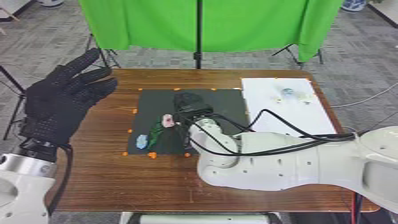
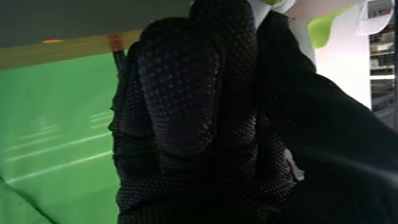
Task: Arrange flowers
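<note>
the robot's right hand (image 1: 189,102), in a black glove, is hovering over or resting on the far part of a dark mat (image 1: 220,100) on a brown wooden table (image 1: 160,187); how high it is sitting and whether it is pinching anything, i cannot tell. its white arm (image 1: 266,175) is reaching in from the right side, with black cables (image 1: 266,152) looping over it. on the mat, just beside that wrist on the robot's left, a pink flower (image 1: 168,120) is lying, and nearer the robot a light blue flower (image 1: 142,141) is lying close to the mat's left edge. a dark green stem (image 1: 155,135) is stretching between them. orange marks (image 1: 152,155) are dotting the mat's border. to the right of the mat, a white sheet (image 1: 306,117) is lying on the table, and small pale and greenish things (image 1: 288,92) are sitting on its far half, too small to name. in the right wrist view, a yellow-green piece (image 2: 322,28) is showing near the glove, beside blurred pale shapes (image 2: 306,9). the left hand (image 1: 60,97) is hanging raised at the table's left edge, well apart from the flowers, its fingers extending loosely and slightly spread. behind the table, a green cloth (image 1: 258,25) is hanging.
</note>
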